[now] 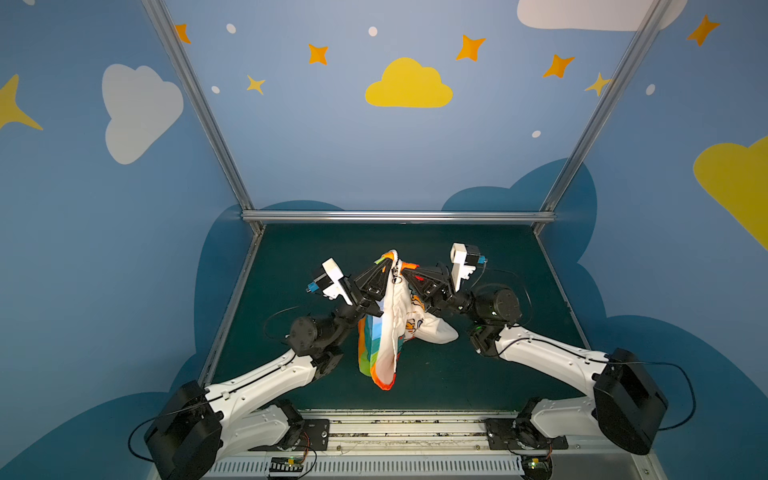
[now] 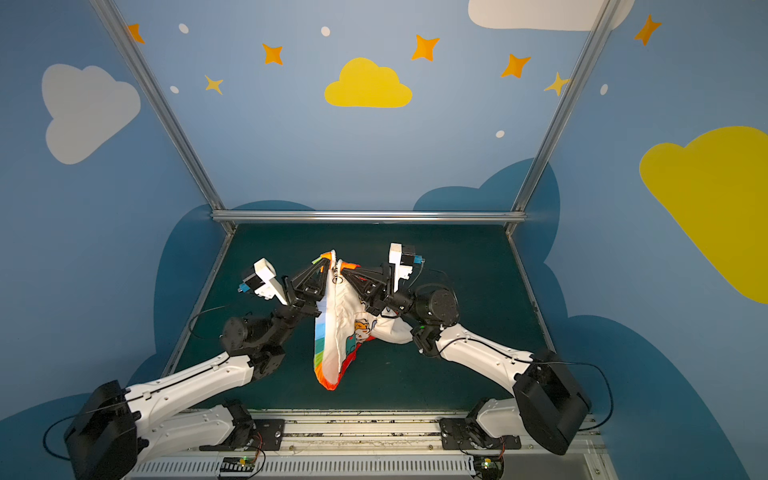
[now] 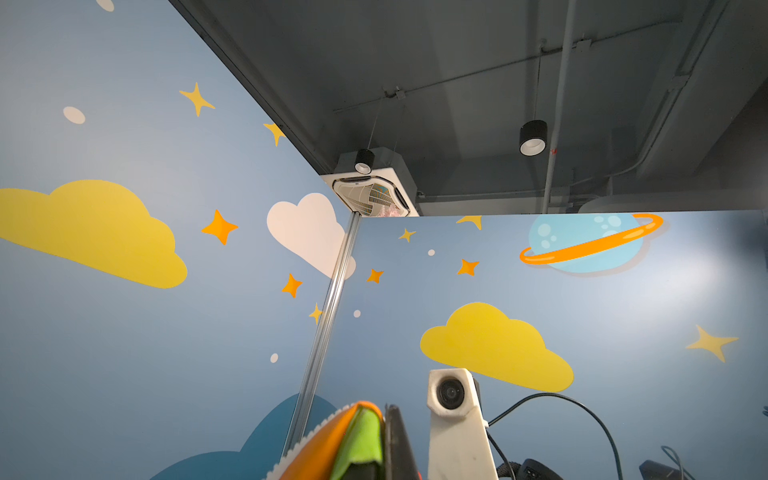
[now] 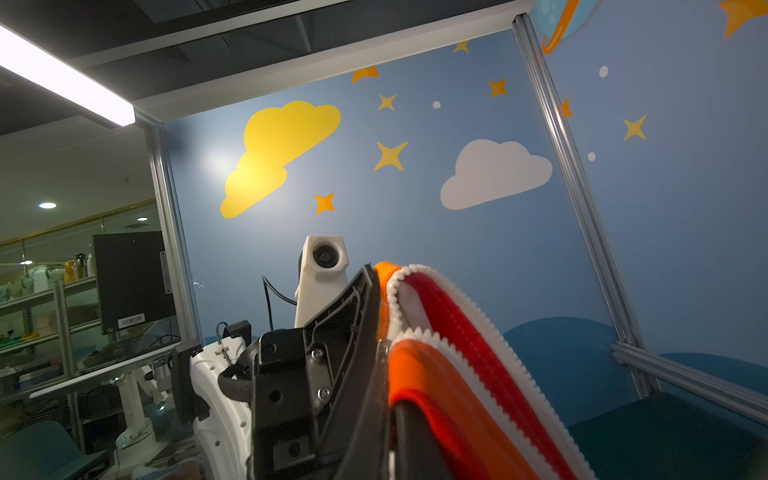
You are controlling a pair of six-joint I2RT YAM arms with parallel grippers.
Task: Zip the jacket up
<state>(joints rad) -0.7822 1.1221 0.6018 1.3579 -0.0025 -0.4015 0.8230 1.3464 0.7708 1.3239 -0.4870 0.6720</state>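
One jacket (image 1: 388, 332) hangs over the middle of the green mat (image 1: 498, 374), with bare mat on every side out to the aluminium frame rail (image 1: 397, 216). Two grippers hold it up: the left gripper (image 1: 388, 262) and right gripper (image 1: 406, 273) each pinch a top zipper edge, tips close together, with one ring pull (image 1: 397, 279) between them. Two white tooth rows (image 4: 457, 328) stay unjoined. Both arms flank the cloth.

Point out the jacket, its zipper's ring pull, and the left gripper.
jacket (image 1: 395, 324): in a top view, on the hanging white lining.
ring pull (image 2: 337, 279): in a top view, on the ring itself.
left gripper (image 1: 389, 262): in a top view, between its fingertips, shut on the jacket.
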